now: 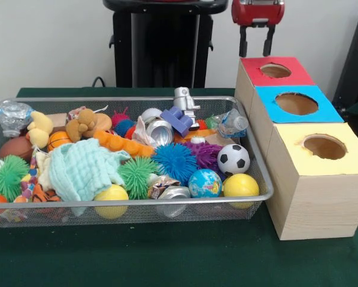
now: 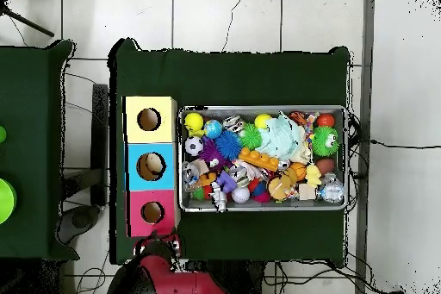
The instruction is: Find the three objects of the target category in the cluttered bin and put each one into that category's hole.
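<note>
My gripper (image 1: 255,49) hangs open and empty at the top, above and behind the red box (image 1: 299,67); in the overhead view the gripper (image 2: 164,243) sits just past that red box (image 2: 152,197). A blue box (image 1: 322,112) and a yellow box (image 1: 346,161) continue the row, each with a round hole on top. The wire bin (image 1: 137,204) beside them holds a soccer ball (image 1: 233,158), a globe ball (image 1: 204,183), two yellow balls (image 1: 240,185), spiky balls (image 1: 175,161), crushed cans (image 1: 160,130), plastic bottles (image 1: 233,124) and plush toys (image 1: 83,122).
A mint cloth (image 1: 83,170) covers part of the bin's middle. A silver robot figure (image 1: 184,100) and a blue block (image 1: 176,119) stand at the bin's far side. Green cloth (image 1: 167,257) covers the table. A second green table (image 2: 26,135) stands apart in the overhead view.
</note>
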You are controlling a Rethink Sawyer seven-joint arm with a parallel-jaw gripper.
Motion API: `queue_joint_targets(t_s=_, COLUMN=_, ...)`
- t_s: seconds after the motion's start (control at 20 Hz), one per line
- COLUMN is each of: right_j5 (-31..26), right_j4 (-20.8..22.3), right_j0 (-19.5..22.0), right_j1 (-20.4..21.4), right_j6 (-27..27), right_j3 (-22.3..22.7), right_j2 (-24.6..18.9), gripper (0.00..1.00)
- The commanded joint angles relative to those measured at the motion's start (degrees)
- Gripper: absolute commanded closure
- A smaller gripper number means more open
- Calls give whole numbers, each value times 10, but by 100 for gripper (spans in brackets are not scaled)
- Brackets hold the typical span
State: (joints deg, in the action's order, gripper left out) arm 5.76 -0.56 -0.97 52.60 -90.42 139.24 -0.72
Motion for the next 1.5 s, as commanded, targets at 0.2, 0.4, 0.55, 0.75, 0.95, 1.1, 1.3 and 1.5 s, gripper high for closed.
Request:
queue_joint_targets(t_s=0.2, right_j5=-118, right_j4=-102, right_j0=-83, right_j1=58, right_j6=-216, right_j3=98, right_j2=-33, gripper=0)
queue_joint_targets(t_s=0.4, right_j5=-138, right_j4=-167, right_j0=-162, right_j1=80, right_j6=-276, right_j3=100, right_j2=-25, gripper=0)
queue_joint_targets(t_s=0.55, right_j5=-148, right_j4=-226, right_j0=-246, right_j1=76, right_j6=-337, right_j3=78, right_j2=-4, gripper=0)
queue_joint_targets(t_s=0.75, right_j5=-156, right_j4=-276, right_j0=-334, right_j1=50, right_j6=-382, right_j3=37, right_j2=36, gripper=0)
queue_joint_targets(t_s=0.95, right_j5=-148, right_j4=-259, right_j0=-290, right_j1=55, right_j6=-346, right_j3=52, right_j2=21, gripper=0)
queue_joint_targets(t_s=1.1, right_j5=-145, right_j4=-208, right_j0=-228, right_j1=56, right_j6=-293, right_j3=62, right_j2=22, gripper=0)
queue_joint_targets(t_s=1.3, right_j5=-107, right_j4=-128, right_j0=-122, right_j1=27, right_j6=-223, right_j3=62, right_j2=5, gripper=0)
queue_joint_targets(t_s=1.5, right_j5=-80, right_j4=-49, right_j0=-51, right_j1=-14, right_j6=-192, right_j3=33, right_j2=-8, gripper=0)
